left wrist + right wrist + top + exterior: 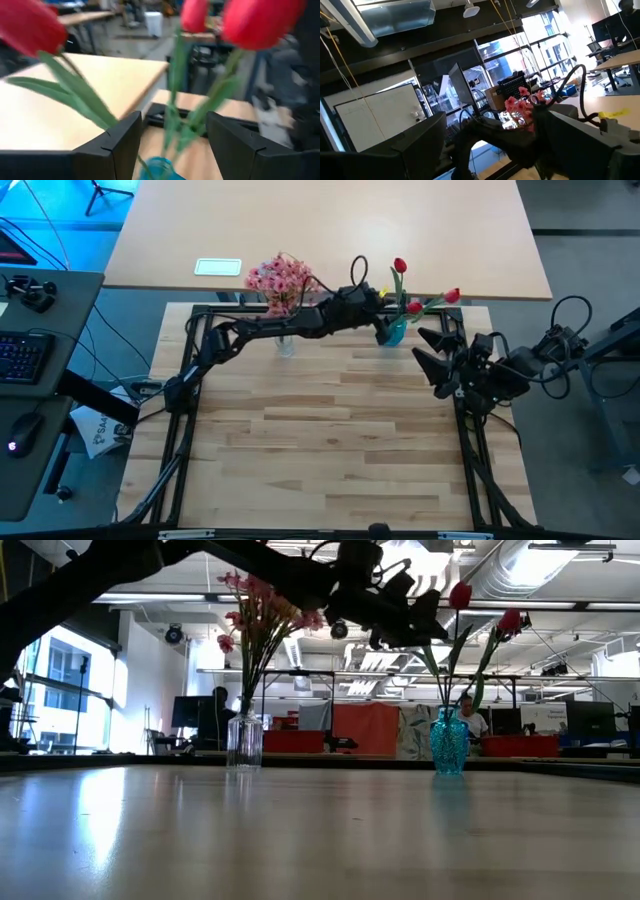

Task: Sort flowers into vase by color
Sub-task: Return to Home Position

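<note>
Pink flowers (280, 275): I see them bunched in the glass vase (285, 345), blossoms fanning out above its neck; from table height they stand upright (255, 605).
Glass vase spot: at the table's (320, 450) back edge, left of the middle (244, 743).
Red tulips (400, 266): three blooms, all with their stems down in the blue vase (396, 333). One stands tall and the other two lean out toward the right edge (460, 595).
Blue vase spot: at the back edge, right of the middle, well apart from the glass one (449, 743).
Left gripper (383, 328): stretched across the back of the table and hanging just beside the blue vase, above its mouth.
Left fingers (125, 137): partly open with nothing clamped. On my wrist feed the green stems and the vase rim (157, 169) show in the gap (175, 120), and the blooms (30, 25) are close to the lens.
Right gripper (428, 350): over the right edge near the back corner, just beside the tulips that lean out.
Right fingers (420, 135): wide apart and empty (490, 117).
</note>
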